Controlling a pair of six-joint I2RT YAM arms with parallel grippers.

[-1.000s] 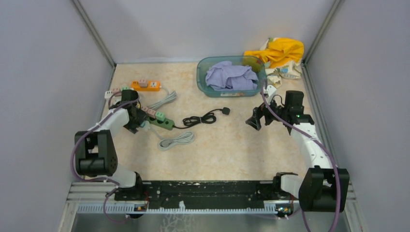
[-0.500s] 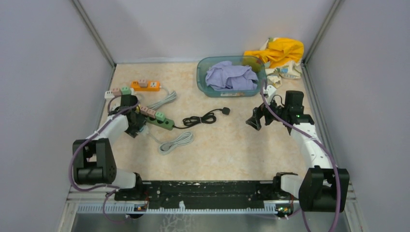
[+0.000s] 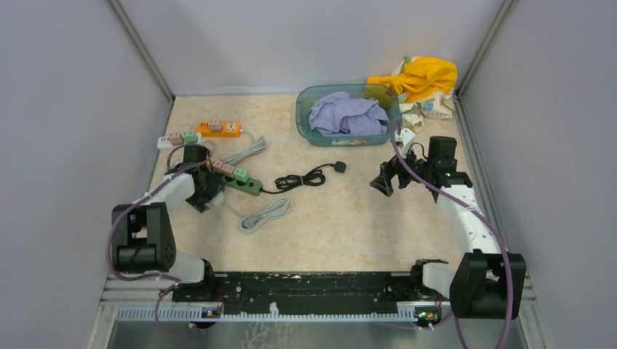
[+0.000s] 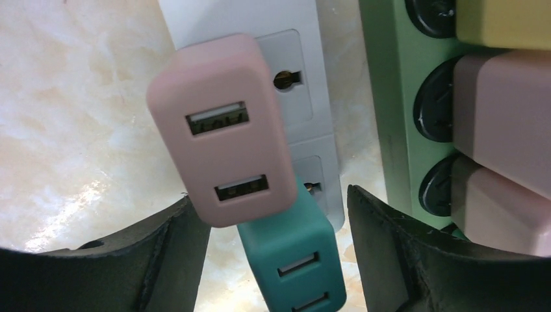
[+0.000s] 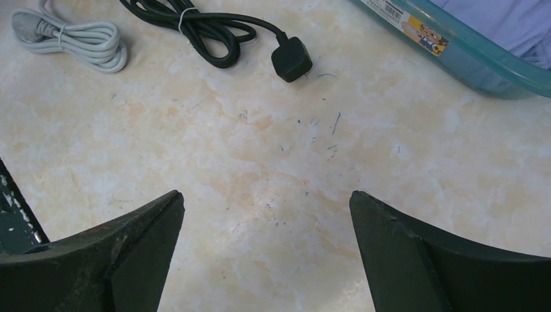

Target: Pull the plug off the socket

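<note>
In the left wrist view a white socket strip (image 4: 300, 62) carries a pink USB plug (image 4: 221, 130) and, lower in the view, a teal USB plug (image 4: 292, 260). My left gripper (image 4: 273, 208) is open around the teal plug, with a gap on each side; the pink plug's lower corner overlaps the left finger (image 4: 162, 253). A green socket strip (image 4: 390, 97) with mauve plugs (image 4: 507, 110) lies just to the right. From above, the left gripper (image 3: 207, 192) sits beside the green strip (image 3: 244, 183). My right gripper (image 3: 383, 183) hovers open over bare table (image 5: 266, 198).
An orange strip (image 3: 218, 129) and another white strip (image 3: 174, 138) lie at the back left. A black cable (image 3: 305, 177) with its loose plug (image 5: 291, 58) and a coiled grey cable (image 3: 265, 212) lie mid-table. A teal basin (image 3: 302, 109) of cloth and yellow fabric (image 3: 418, 76) stand behind.
The left gripper has shifted slightly toward the near side beside the green strip, and its jaws now stand wider. The right arm has not moved.
</note>
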